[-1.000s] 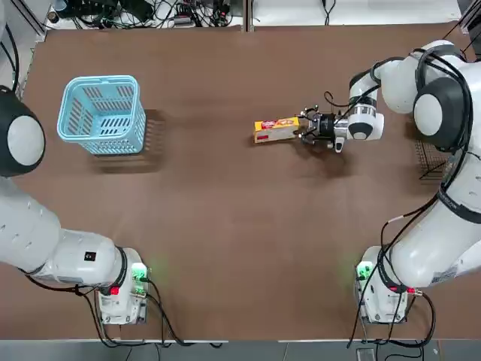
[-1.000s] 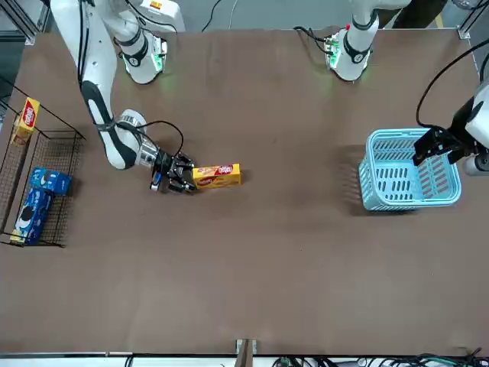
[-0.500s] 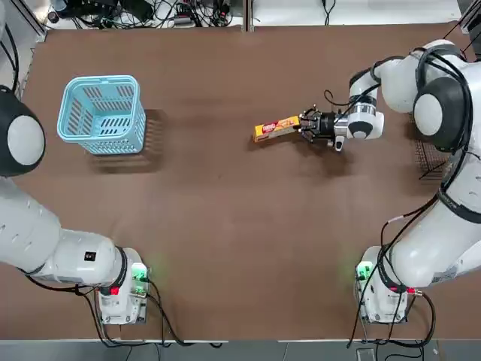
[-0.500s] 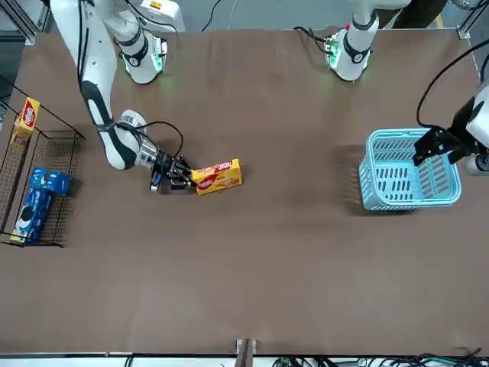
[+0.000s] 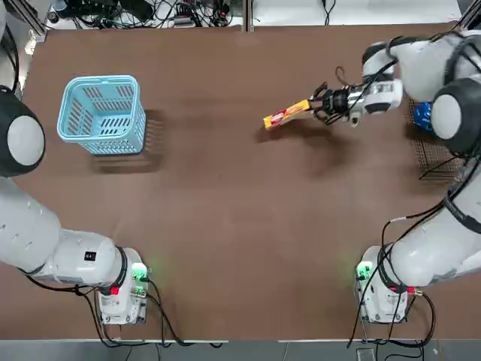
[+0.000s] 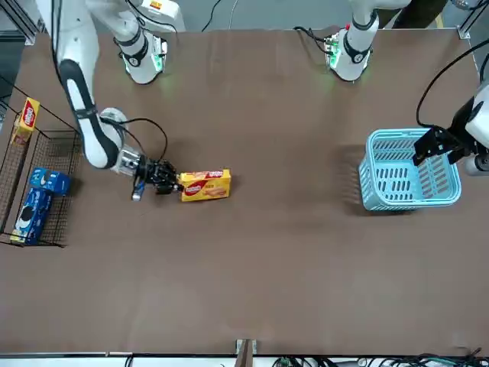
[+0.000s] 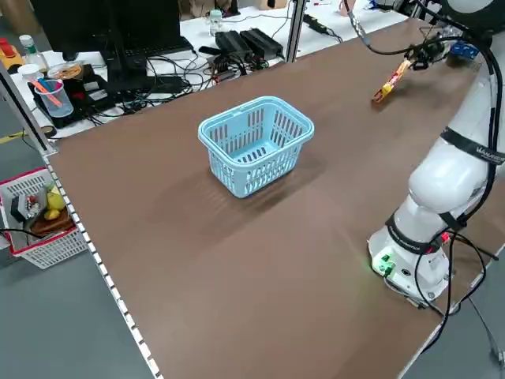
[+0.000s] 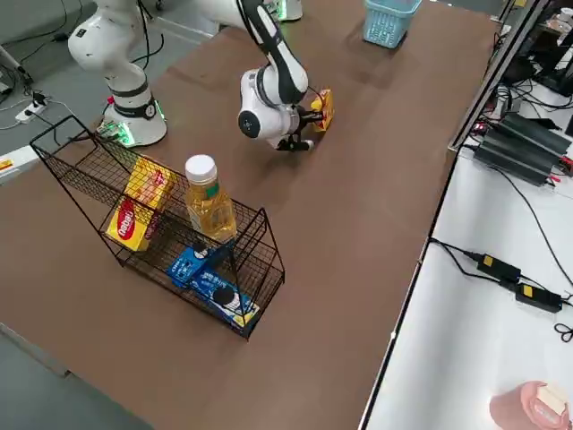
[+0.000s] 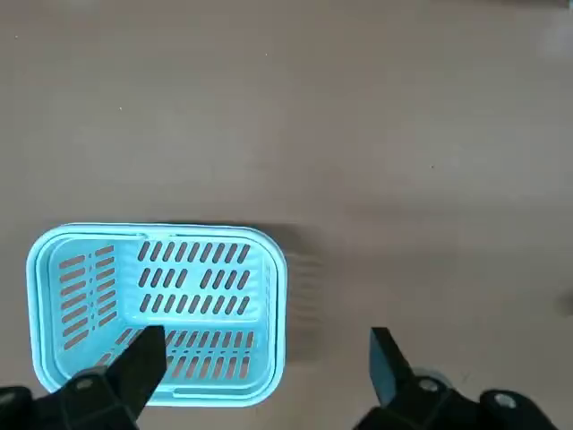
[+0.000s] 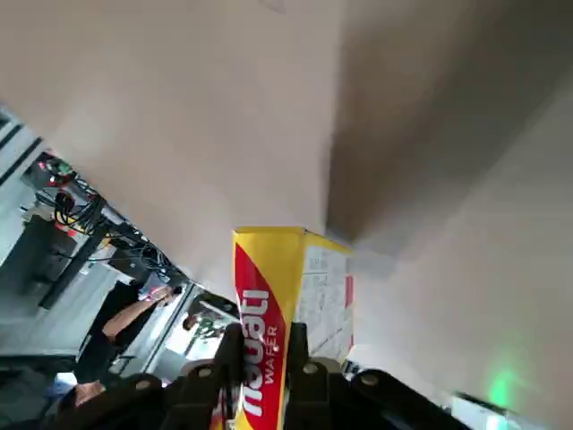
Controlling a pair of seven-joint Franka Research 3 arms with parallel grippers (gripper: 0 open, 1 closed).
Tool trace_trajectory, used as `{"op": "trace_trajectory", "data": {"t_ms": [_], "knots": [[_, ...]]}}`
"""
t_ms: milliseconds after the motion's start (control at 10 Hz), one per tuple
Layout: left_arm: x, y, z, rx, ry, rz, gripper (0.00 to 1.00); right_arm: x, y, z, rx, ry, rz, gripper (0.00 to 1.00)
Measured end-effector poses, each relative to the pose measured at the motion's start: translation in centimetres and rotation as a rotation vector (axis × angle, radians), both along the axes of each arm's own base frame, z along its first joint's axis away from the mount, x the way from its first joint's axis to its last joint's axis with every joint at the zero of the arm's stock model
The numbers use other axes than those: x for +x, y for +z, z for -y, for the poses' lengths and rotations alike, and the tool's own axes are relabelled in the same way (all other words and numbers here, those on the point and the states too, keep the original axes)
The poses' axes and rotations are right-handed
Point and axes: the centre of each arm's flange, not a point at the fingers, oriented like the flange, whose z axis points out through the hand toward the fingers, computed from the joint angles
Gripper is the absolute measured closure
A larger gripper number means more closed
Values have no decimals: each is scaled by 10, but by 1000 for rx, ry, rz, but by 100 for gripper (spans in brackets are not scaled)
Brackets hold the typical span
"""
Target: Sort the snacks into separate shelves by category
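Upper left of the front view: right gripper (image 6: 180,186), one, clenched on the end of a yellow wafer box (image 6: 206,186), held out sideways. Left edge, same view: wire rack (image 6: 63,157), likely destination. Lower left of the right side view: yellow packs (image 8: 141,204), blue packets (image 8: 224,298), in separate parts of it. Handling: you should lift clear of the wires, align, lower beside the yellow, then release. Arm: bent, reaching past the rack. Left gripper (image 9: 269,333): parked near the basket (image 9: 279,313), fingers spread, empty.
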Motion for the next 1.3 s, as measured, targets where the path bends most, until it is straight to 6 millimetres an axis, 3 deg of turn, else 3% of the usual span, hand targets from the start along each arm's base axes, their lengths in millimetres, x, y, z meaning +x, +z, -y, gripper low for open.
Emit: {"op": "trace_trajectory", "data": {"t_ms": [200,500,900,1300], "knots": [[0,0,0,0,1,0,0,17,59,37,-152,125,74,75],[0,0,1,0,-2,0,0,38,132,68,-358,291,120,75],[0,0,2,0,-3,0,0,56,191,82,-577,461,95,75],[0,0,2,0,-3,0,0,68,277,105,-852,635,48,77]]}}
